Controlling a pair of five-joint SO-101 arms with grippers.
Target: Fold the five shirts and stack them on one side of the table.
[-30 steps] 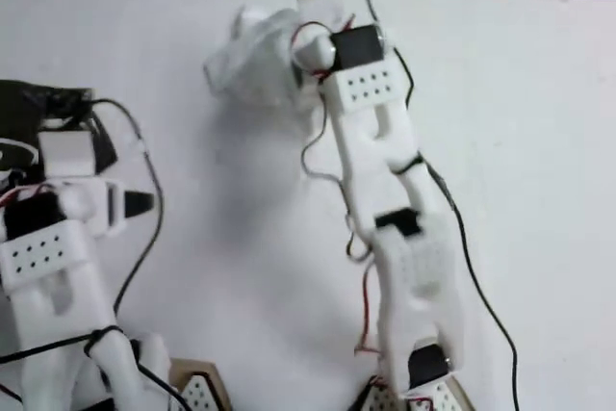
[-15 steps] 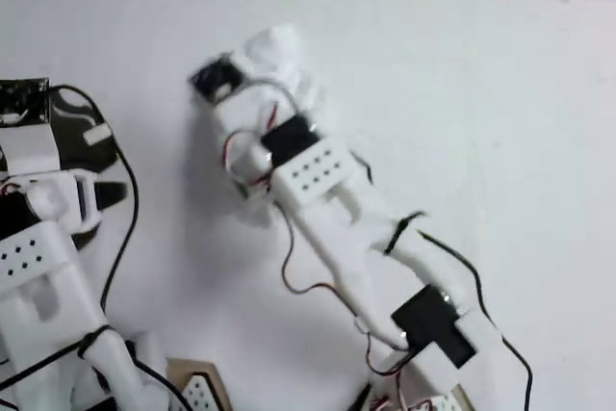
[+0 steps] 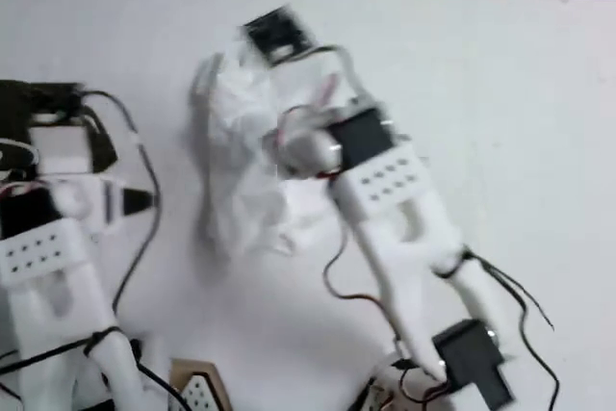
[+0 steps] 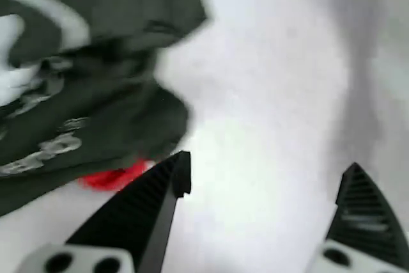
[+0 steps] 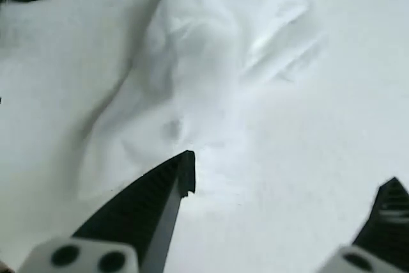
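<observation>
The right gripper [image 5: 287,180] is still at the white shirt and hangs with jaws spread wide. It has dragged the crumpled white cotton shirt [image 3: 236,156] from upper centre to centre-left and let go; folding likely comes next. The left gripper [image 4: 267,171], also spread, hovers beside the black printed shirt [image 3: 34,108] at the left edge.

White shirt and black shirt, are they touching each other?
Apart. The high view shows bare table between the white shirt and the black shirt.

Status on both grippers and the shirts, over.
Left gripper open, empty, beside black shirt. Right gripper open, empty, at crumpled white shirt, not folded. Black cable lies between the arms.
</observation>
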